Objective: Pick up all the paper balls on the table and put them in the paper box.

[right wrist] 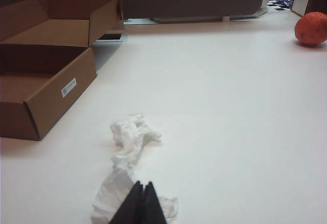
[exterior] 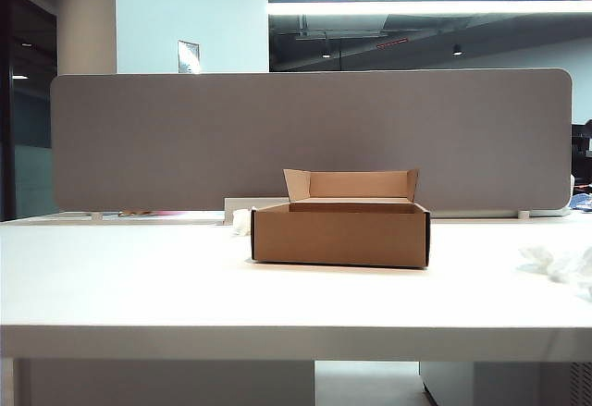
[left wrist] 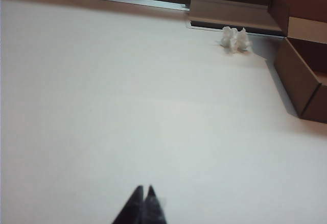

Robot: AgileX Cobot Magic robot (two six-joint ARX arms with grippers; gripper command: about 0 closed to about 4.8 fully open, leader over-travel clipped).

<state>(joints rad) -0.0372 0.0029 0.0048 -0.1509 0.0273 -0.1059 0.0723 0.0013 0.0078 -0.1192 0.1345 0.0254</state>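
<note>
Evidently nothing grasped yet: left gripper (left wrist: 144,192) closed, empty above bare counter (left wrist: 127,106); right gripper (right wrist: 142,187) closed over paper balls (right wrist: 134,134), at four o'clock from paper box (exterior: 340,233).

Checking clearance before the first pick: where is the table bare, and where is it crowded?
The table is bare from its left edge to the box, and along the front edge. The shut left claw hangs over that stretch. One paper ball sits behind the box's left corner. Crowded: right of the box, where paper lies just ahead of the shut right claw.
</note>
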